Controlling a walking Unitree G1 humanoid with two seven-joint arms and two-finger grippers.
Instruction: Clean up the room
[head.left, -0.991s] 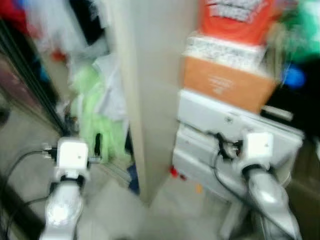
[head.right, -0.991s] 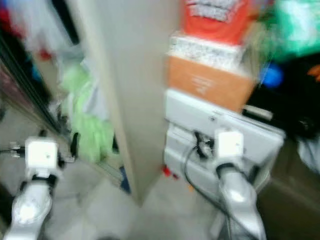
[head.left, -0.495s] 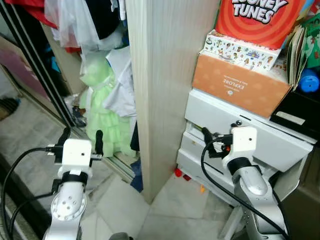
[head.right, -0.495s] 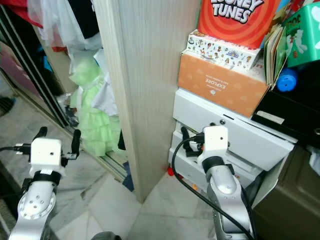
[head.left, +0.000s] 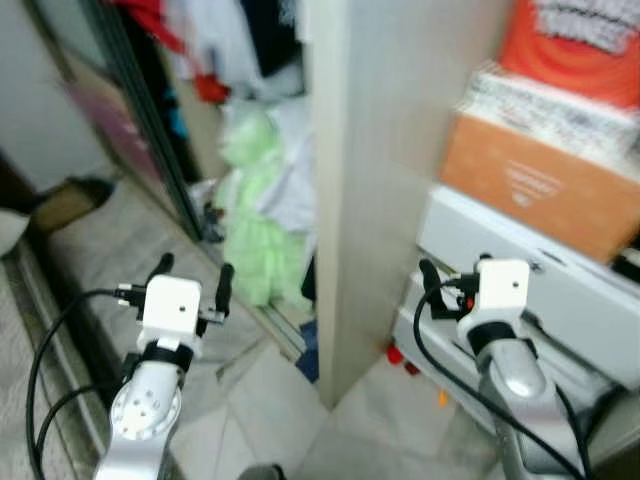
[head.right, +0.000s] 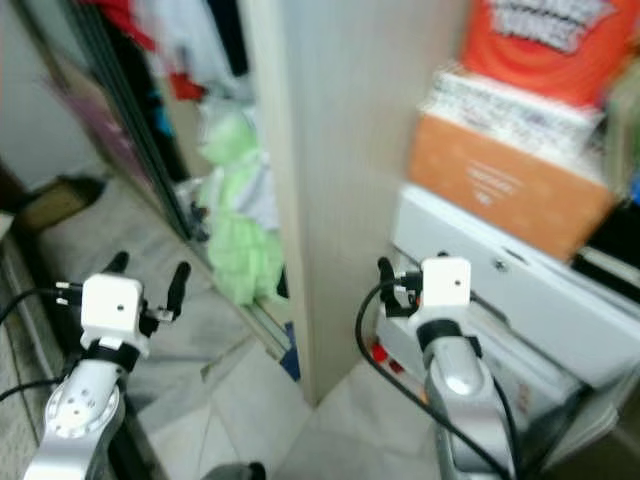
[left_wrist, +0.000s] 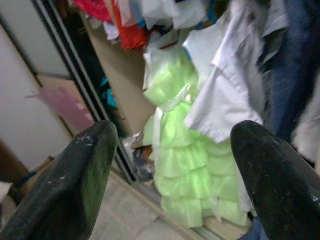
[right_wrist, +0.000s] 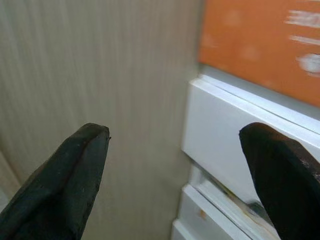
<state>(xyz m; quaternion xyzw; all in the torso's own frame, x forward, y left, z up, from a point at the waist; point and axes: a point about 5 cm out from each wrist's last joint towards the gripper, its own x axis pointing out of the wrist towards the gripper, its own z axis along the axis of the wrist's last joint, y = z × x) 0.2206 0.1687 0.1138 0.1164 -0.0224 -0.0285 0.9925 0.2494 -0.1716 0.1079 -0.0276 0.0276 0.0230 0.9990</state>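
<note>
Landmark: tall pale wood-grain wardrobe panel (head.left: 375, 170), upright, centre of the head views. Head views blurred.

Left of the panel: open wardrobe with a dark sliding-door track (head.left: 150, 130). A light green ruffled dress (left_wrist: 187, 165) hangs inside, close to the panel's left face, its hem near the floor. A white shirt (left_wrist: 227, 95) hangs against the dress on the panel side; red and white garments (left_wrist: 135, 22) hang above them.

Right of the panel: white drawer unit (head.right: 520, 290) set against the panel's side. An orange cardboard box (head.left: 535, 185) rests on its top, with a patterned box and a red-orange box (head.left: 580, 45) stacked above.

Left gripper (head.left: 190, 283): held up before the wardrobe opening, left of the panel, fingers (left_wrist: 70, 185) spread wide, nothing between them; the dress shows in the gap.

Right gripper (head.left: 432, 285): just right of the panel, in front of the drawer unit, fingers (right_wrist: 65, 185) spread apart, empty.

Floor: pale marble tile (head.left: 250, 400).
</note>
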